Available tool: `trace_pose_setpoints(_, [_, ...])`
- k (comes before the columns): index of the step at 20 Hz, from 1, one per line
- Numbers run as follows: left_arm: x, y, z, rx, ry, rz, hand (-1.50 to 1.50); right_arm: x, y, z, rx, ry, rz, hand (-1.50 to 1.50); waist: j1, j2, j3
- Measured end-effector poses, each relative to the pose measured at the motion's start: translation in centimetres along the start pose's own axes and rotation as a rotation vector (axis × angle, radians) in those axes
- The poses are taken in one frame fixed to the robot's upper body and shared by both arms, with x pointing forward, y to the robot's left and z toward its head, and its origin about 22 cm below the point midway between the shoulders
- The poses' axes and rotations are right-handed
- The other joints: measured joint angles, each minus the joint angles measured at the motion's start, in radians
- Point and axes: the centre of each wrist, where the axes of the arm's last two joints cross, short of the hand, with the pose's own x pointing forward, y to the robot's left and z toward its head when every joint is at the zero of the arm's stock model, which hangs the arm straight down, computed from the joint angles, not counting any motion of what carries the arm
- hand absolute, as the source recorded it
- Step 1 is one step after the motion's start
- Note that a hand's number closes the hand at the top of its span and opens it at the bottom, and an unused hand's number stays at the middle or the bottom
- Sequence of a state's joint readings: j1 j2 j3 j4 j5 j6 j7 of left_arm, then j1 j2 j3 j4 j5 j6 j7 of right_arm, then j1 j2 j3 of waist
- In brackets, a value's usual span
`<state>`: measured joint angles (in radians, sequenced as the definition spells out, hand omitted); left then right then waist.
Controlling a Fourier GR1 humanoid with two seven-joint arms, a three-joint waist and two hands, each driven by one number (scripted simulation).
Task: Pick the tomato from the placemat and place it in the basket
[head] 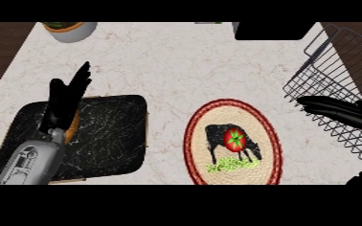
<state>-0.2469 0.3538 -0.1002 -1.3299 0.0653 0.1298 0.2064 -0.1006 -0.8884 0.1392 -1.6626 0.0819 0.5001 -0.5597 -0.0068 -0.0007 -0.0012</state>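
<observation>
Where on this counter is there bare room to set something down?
Bare counter lies between the pot and placemat, and between the dark board and placemat. Crowded at right: basket and right hand.

There is one view, from the robot's head. It looks almost straight down at the counter (176,57), from fairly high up. The mat (265,124) sits low in the middle, the basket (322,72) at the right edge, arms at the bottom.
</observation>
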Motion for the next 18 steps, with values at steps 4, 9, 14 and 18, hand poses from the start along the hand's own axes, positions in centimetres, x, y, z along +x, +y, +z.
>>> trace_pose_setpoints(4, [-0.1,0.0,0.7,-0.007,-0.003,0.000,0.00,0.5,0.0,-0.2,0.047,0.035,-0.004,-1.50,0.004,0.000,0.001])
trace_pose_setpoints(9, [0.0,0.0,0.9,-0.003,0.000,0.002,0.00,-0.7,1.4,0.5,0.014,0.068,-0.008,-1.50,0.005,0.000,0.001])
trace_pose_setpoints(14, [-0.4,-0.6,0.5,-0.009,0.001,-0.001,0.00,-1.8,2.4,-0.4,-0.051,0.076,-0.013,-1.50,0.007,0.001,0.001])
trace_pose_setpoints(18, [-0.3,0.0,1.3,-0.012,-0.003,0.001,0.00,-2.2,3.4,-1.2,-0.075,0.083,-0.012,-1.50,0.007,0.000,0.001])
